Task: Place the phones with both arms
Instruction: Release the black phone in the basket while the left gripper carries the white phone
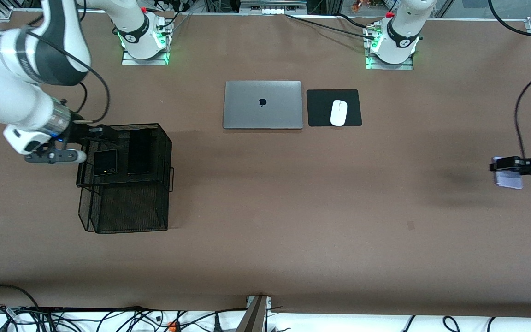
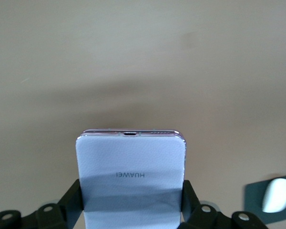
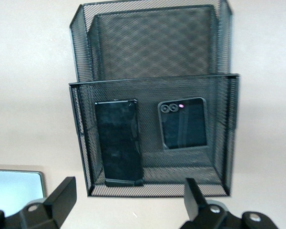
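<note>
The small squarish black phone and the long slim black slab lie side by side in the upper tier of a black mesh rack. Both show in the right wrist view, the squarish one and the slab. My right gripper is open and empty over the rack's edge nearest the robot bases. My left gripper is shut on the pale lilac-white phone above the table at the left arm's end; the left wrist view shows it between black fingers.
A closed silver laptop lies mid-table near the bases, beside a black mouse pad with a white mouse. The mesh rack's lower tier reaches toward the front camera. Cables run along the table's front edge.
</note>
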Motion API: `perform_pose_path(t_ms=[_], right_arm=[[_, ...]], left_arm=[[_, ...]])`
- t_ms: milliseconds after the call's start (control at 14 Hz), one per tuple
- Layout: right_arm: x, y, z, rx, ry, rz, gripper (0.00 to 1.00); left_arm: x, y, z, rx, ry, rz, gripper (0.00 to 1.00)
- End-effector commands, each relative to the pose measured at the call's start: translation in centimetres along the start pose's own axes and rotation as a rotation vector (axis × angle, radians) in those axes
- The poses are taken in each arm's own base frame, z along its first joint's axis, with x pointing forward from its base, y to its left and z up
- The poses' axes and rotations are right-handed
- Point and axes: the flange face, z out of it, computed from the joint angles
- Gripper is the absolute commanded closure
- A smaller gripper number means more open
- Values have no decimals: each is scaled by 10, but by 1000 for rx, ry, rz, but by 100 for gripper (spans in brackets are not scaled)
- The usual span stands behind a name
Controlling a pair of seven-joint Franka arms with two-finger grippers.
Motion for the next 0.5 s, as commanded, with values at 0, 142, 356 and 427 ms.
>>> perform_pose_path(t_ms=[0, 142, 356, 427], right_arm=[[-2, 5, -27, -47, -15, -13, 0], [-1, 9, -36, -68, -6, -16, 0], [-2, 11, -37, -76, -5, -18, 0], [-2, 11, -37, -76, -4, -18, 0]], left_arm=[[29, 123, 8, 51, -37, 85, 75], [44, 227, 37, 64, -70, 109, 75], [38, 389, 86, 80, -58, 45, 76], [36, 437, 106, 57, -24, 12, 76]])
